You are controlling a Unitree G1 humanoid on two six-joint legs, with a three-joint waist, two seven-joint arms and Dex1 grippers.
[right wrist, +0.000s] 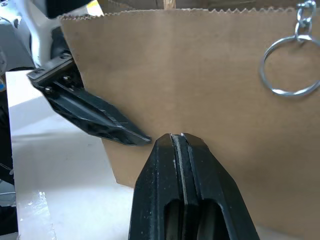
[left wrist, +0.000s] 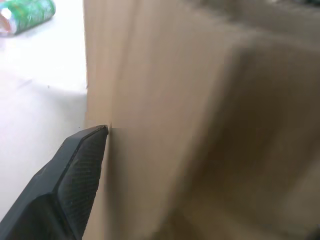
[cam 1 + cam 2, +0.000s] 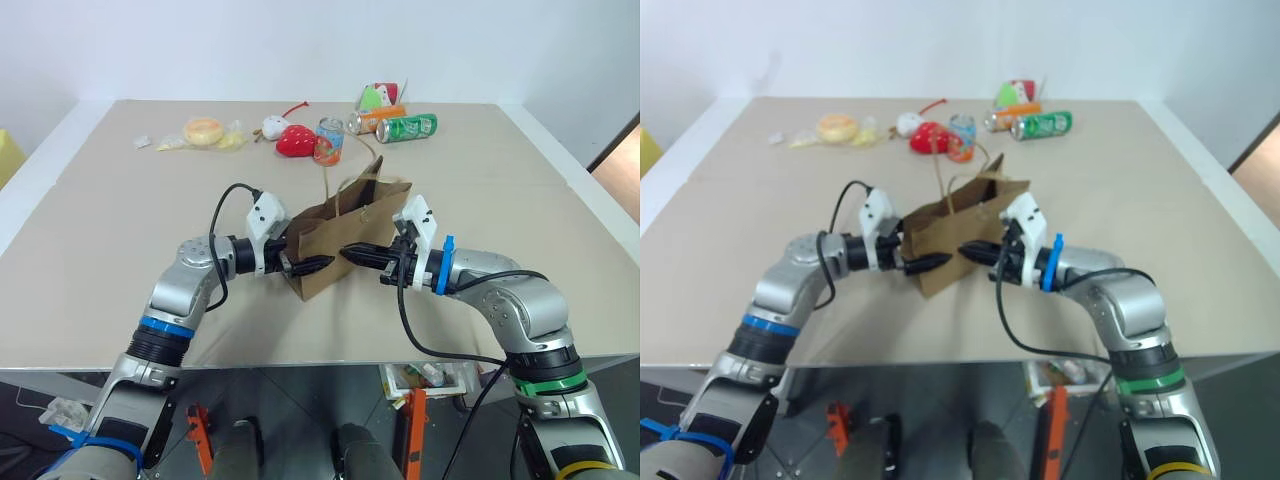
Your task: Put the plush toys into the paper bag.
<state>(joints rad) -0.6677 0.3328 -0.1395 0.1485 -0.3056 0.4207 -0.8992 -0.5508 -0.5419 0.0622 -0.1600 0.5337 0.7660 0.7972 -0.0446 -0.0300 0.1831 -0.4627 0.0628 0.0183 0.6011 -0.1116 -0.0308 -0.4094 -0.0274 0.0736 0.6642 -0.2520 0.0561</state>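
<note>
The wide beige surface (image 3: 120,260) carries a plain brown kraft paper bag (image 3: 335,245) with thin twisted loop handles, standing near its front edge. Whether a toy is already inside cannot be told; a small white plush toy (image 3: 271,127) lies well apart at the far side beside a red strawberry-shaped toy (image 3: 296,141), so filling looks barely begun. The left gripper (image 3: 318,264) has its fingers spread at the bag's side; the right gripper (image 3: 352,254) is pressed together against the bag's face

The paper bag (image 3: 345,235) is plain brown kraft. The worktop (image 3: 100,220) is pale beige. Both tools have black fingers (image 1: 177,190). At the far edge lie a red strawberry toy (image 3: 296,140) and a green can (image 3: 408,127).
</note>
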